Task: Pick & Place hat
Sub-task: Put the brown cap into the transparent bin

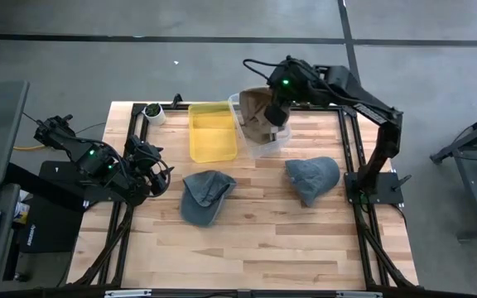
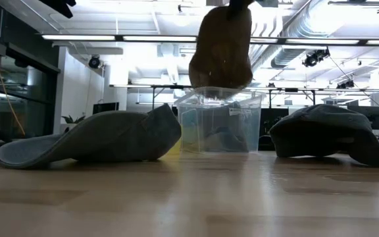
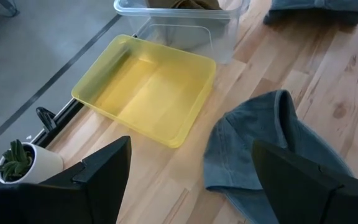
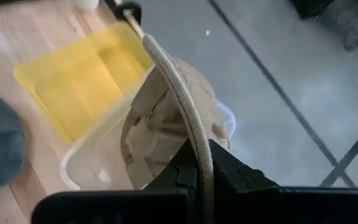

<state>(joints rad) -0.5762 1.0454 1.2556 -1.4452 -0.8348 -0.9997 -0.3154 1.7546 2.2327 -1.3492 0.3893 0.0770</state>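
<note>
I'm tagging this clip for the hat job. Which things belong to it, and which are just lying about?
Part of the job:
- tan hat, gripped by the right gripper
- clear bin below it
- two grey hats on the table

Lying about:
- yellow tray
- potted plant

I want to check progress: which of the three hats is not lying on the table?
The tan hat: the right gripper holds it above the clear bin. Both grey-blue hats lie flat on the table.
</note>
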